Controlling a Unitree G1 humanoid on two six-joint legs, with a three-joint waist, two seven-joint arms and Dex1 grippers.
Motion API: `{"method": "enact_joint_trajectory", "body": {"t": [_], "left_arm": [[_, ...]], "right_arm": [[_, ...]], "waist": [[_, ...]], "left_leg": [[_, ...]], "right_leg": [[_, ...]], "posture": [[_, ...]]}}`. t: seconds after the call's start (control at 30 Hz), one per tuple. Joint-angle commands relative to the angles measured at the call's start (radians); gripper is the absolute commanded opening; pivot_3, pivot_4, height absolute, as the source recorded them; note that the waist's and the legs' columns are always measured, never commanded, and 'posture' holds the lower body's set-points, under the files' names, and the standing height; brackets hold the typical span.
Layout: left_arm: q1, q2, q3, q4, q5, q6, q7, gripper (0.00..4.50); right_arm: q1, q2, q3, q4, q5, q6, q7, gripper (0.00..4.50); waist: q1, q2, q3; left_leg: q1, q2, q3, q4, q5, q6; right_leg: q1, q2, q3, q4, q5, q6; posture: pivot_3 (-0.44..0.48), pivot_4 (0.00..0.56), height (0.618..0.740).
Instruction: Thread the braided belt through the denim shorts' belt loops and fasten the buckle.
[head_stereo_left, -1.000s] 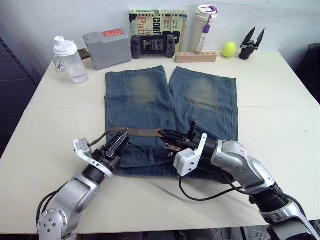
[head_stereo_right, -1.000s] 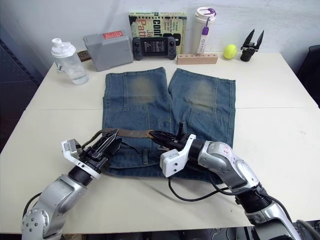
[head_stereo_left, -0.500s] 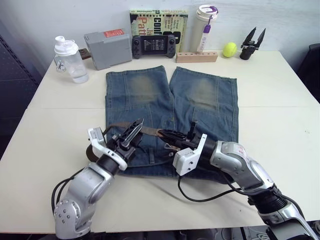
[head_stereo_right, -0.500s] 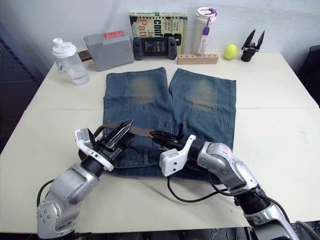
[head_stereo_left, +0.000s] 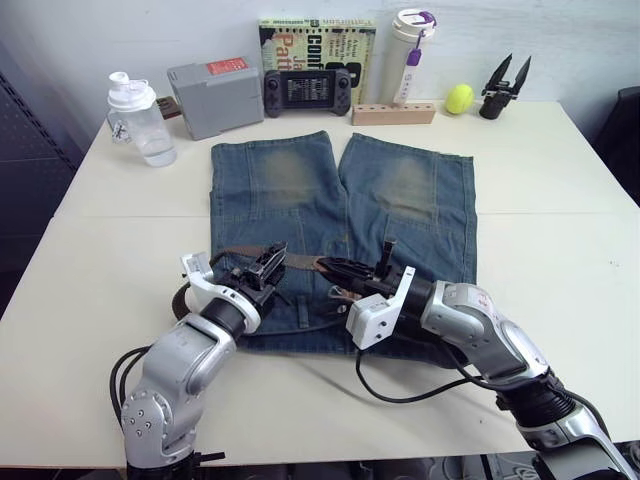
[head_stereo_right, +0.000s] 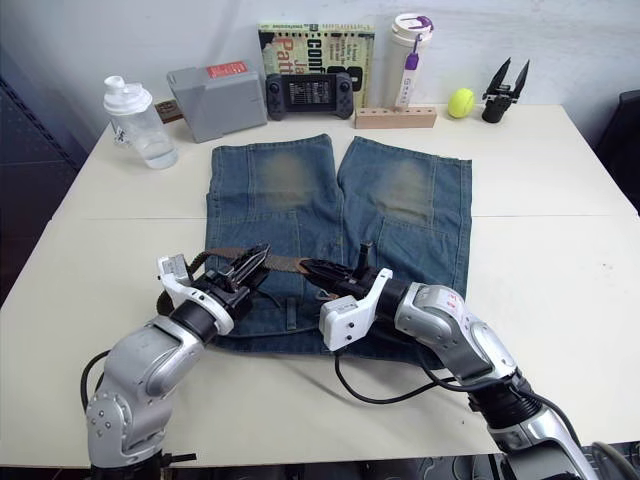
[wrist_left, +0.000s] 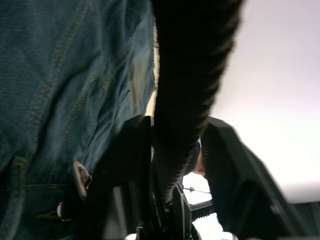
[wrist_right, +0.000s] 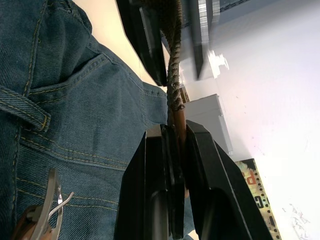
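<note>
Table (head_stereo_left: 90, 290): brown woven braided belt (head_stereo_left: 298, 262)

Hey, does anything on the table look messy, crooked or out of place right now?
Nothing looks spilled or damaged. The denim shorts lie flat. The only untidy thing is the braided belt, lying loose across the waistband, held by the right gripper and unfastened.

One denim shorts (head_stereo_left: 340, 220), one braided belt (head_stereo_left: 290, 262), two grippers, one bottle (head_stereo_left: 138, 120), one tumbler (head_stereo_left: 412, 42), one tennis ball (head_stereo_left: 458, 98), one game console (head_stereo_left: 306, 91), one book (head_stereo_left: 316, 38), one grey box (head_stereo_left: 214, 97)
</note>
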Motion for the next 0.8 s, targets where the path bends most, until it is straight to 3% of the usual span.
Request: {"method": "enact_joint_trajectory", "body": {"t": [0.03,0.23,0.43,0.6,0.77,0.8], "left_arm": [[0.016,0.004,0.014,-0.051,-0.01,-0.006,-0.005,0.02],[0.044,0.009,0.043,-0.034,-0.01,-0.001,-0.036,0.02],[0.064,0.013,0.066,-0.007,-0.01,0.039,-0.115,0.02],[0.075,0.031,0.086,0.004,-0.01,0.059,-0.149,0.0],[0.137,0.166,0.154,0.006,-0.009,0.117,-0.203,0.0],[0.157,0.203,0.162,0.002,-0.003,0.141,-0.218,0.0]], "right_arm": [[0.003,-0.001,-0.008,-0.048,0.012,-0.017,0.001,0.0],[0.008,0.004,-0.01,-0.054,0.025,0.005,0.012,0.0],[0.034,0.013,-0.017,-0.096,0.146,0.117,0.091,0.0],[0.051,0.046,-0.064,-0.123,0.236,0.243,0.106,2.0],[0.072,0.012,-0.173,-0.149,0.428,0.432,0.184,4.33],[0.074,0.001,-0.192,-0.149,0.45,0.445,0.194,4.45]], "waist": [[0.0,0.0,0.0],[0.0,0.0,0.0],[0.0,0.0,0.0],[0.001,0.0,0.0],[0.001,0.001,0.001],[0.002,0.001,0.001]], "left_leg": [[0.0,0.0,0.0,0.0,0.0,0.0],[0.0,0.0,0.0,0.0,0.0,0.0],[0.0,0.0,0.0,0.0,0.0,0.0],[0.0,0.0,0.0,0.0,0.0,0.0],[0.0,0.0,0.0,-0.001,0.0,0.0],[0.0,0.0,0.0,-0.001,0.0,0.0]], "right_leg": [[0.0,0.0,0.0,0.0,0.0,0.0],[0.0,0.0,0.0,0.0,0.0,0.0],[0.0,0.0,0.0,0.0,0.0,0.0],[0.0,0.0,0.0,-0.001,0.0,0.0],[0.001,0.001,-0.001,-0.002,0.0,0.0],[0.001,0.001,0.0,-0.002,0.0,0.0]], "posture": [[0.0,0.15,0.731],[0.0,0.15,0.731],[0.0,0.15,0.731],[0.0,0.15,0.731],[0.0,0.15,0.731],[0.0,0.15,0.731]]}}
